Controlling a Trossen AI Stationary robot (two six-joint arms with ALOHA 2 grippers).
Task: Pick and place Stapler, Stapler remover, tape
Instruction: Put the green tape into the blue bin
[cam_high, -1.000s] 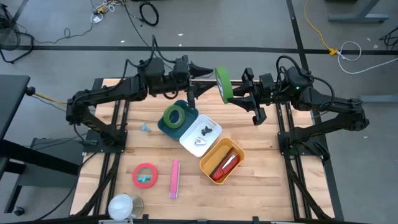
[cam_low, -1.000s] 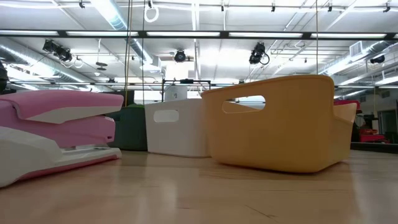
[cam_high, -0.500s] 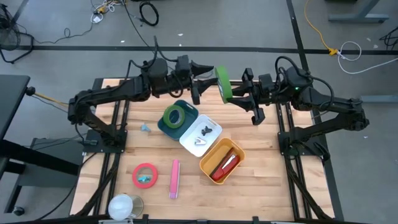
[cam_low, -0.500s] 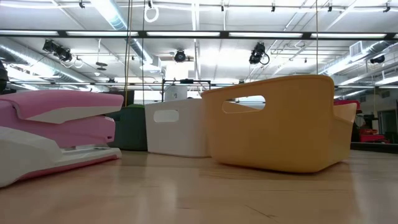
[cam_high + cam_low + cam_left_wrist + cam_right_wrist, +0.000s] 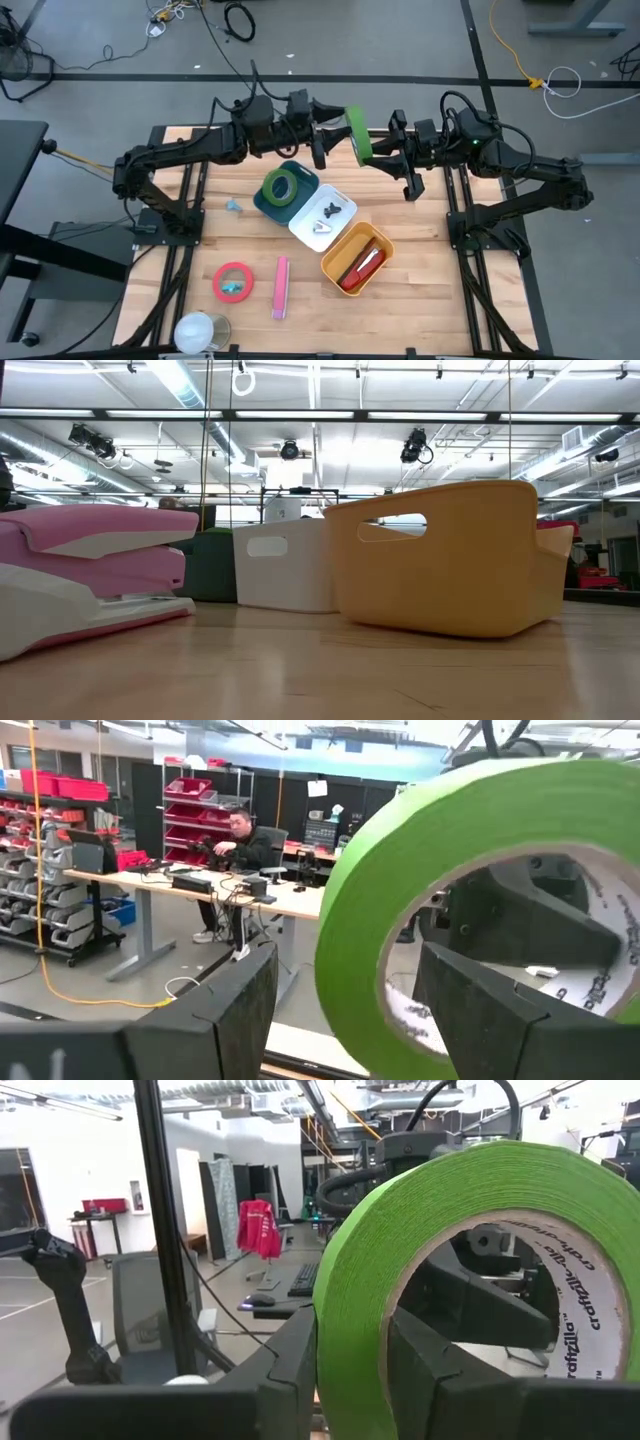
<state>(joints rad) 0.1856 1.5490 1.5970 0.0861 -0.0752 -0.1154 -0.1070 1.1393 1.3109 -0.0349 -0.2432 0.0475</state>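
Observation:
A green tape roll (image 5: 355,135) is held in the air over the table's far edge, standing on edge. My right gripper (image 5: 373,152) is shut on it from the table's right side. My left gripper (image 5: 322,145) is open and comes level from the left. In the left wrist view its fingers (image 5: 230,1010) stand on either side of the green tape roll's (image 5: 440,850) near rim, not touching. A pink stapler (image 5: 280,287) and a red tape roll (image 5: 233,282) lie flat on the table's near left part. My right gripper (image 5: 352,1325) pinches the green tape roll's wound band (image 5: 350,1280) between its two fingers. One finger (image 5: 425,1370) is inside the hole and the other outside. The fingers come level from the table's right. The roll is lifted clear, on edge.
A dark green bin (image 5: 268,200) holds another green tape roll. A white bin (image 5: 303,228) holds a black stapler remover (image 5: 332,210). A yellow bin (image 5: 340,245) holds a red stapler (image 5: 360,265). A small blue thing (image 5: 233,206) and a white roll (image 5: 198,332) lie near the left side.
My left gripper has moved toward the table's right, closing in on the green tape roll, and stays open. The right gripper and the roll have kept still.

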